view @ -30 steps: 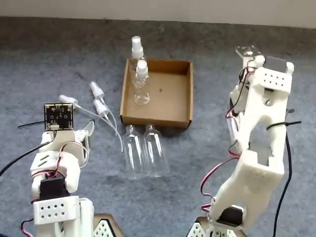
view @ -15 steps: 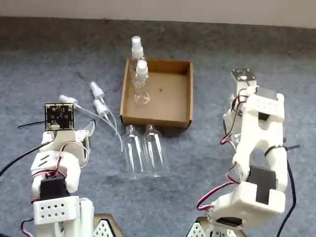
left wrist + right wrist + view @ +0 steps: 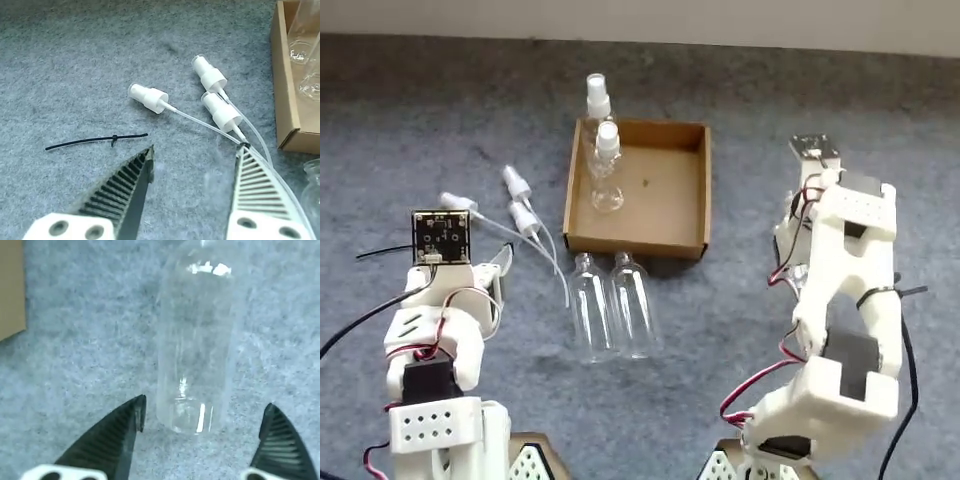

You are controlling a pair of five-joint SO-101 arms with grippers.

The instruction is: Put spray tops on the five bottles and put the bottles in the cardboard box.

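The clear, uncapped plastic bottle [image 3: 197, 340] lies on its side on the grey carpet [image 3: 440, 120], just ahead of the right gripper [image 3: 205, 405], whose black ribbed jaws are spread wider than the bottle's body. I judge it light, thin-walled and smooth: it should roll at a nudge and dent under a hard squeeze, so the best hold is a gentle pinch across the middle of the body. The right arm is folded with its elbow high and its wrist tipped down at the carpet, to the side of the brown cardboard box [image 3: 638, 243]. The left arm sits low and folded, and the left gripper [image 3: 196, 150] hangs wide apart and empty near three white spray tops [image 3: 149, 96], one jaw tip over their thin trailing tubes. Those tubes look limp, so the rigid white head is the place to grip. Two more bare bottles [image 3: 590, 305] lie side by side before the box, and a capped bottle [image 3: 607, 170] stands inside it.
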